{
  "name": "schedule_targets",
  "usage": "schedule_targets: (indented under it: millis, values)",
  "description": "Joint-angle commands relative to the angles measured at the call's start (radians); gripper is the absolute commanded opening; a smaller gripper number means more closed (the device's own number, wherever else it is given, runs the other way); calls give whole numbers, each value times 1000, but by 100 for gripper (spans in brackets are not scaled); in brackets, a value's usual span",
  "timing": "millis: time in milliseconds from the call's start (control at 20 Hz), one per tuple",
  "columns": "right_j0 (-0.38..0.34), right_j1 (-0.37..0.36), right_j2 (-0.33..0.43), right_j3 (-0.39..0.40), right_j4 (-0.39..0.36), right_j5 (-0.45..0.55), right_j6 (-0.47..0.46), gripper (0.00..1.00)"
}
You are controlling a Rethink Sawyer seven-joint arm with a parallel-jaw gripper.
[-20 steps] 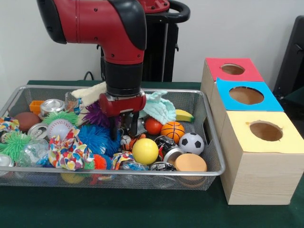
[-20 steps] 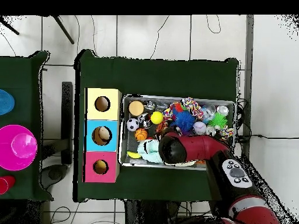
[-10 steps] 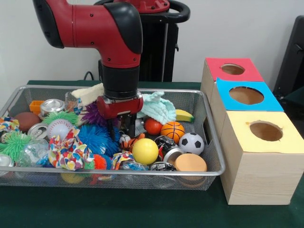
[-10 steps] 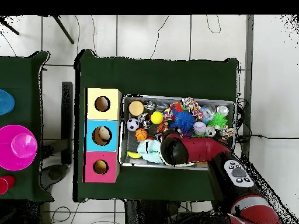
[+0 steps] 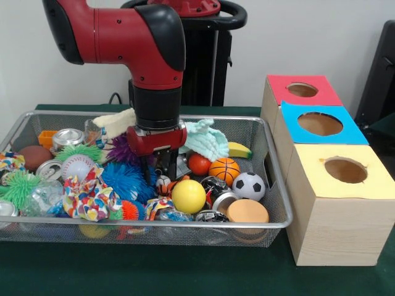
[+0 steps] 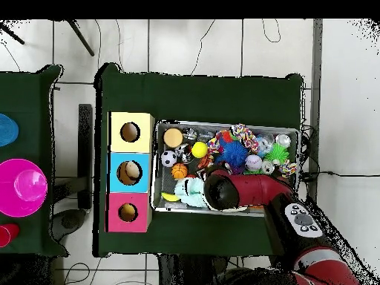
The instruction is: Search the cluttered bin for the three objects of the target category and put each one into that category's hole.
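The silver wire-mesh bin (image 5: 274,179) is full of mixed toys: a yellow ball (image 5: 188,196), a small basketball (image 5: 224,170), a soccer ball (image 5: 249,185), a baseball (image 5: 77,166), a banana (image 5: 239,150), spiky balls, cans and cloths. My gripper (image 5: 159,172) points straight down into the middle of the bin, open, its fingers (image 5: 146,169) standing among the clutter beside the blue spiky ball (image 5: 123,179). I cannot see anything held. The red-faced hole (image 5: 302,90) is in the far box on the right. In the overhead view the arm (image 6: 220,189) hides the gripper above the bin (image 6: 226,123).
The blue-faced hole (image 5: 320,124) and yellow-faced hole (image 5: 345,169) sit in boxes nearer than the red one. A teal cloth (image 5: 207,139) lies just behind the gripper. In the overhead view a side table at the left holds pink dishes (image 6: 22,185).
The arm's upper links have shifted slightly to the left and the gripper has moved a touch. It stays down in the middle of the bin. Nothing in the bin has visibly moved.
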Motion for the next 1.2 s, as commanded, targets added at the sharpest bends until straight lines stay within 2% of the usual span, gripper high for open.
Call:
schedule_targets:
  millis: [50, 1200]
  values:
    - [-29, 69, 100, 32, -2, -27, 101, 100]
    - [-35, 117, 114, 35, -5, -76, 126, 100]
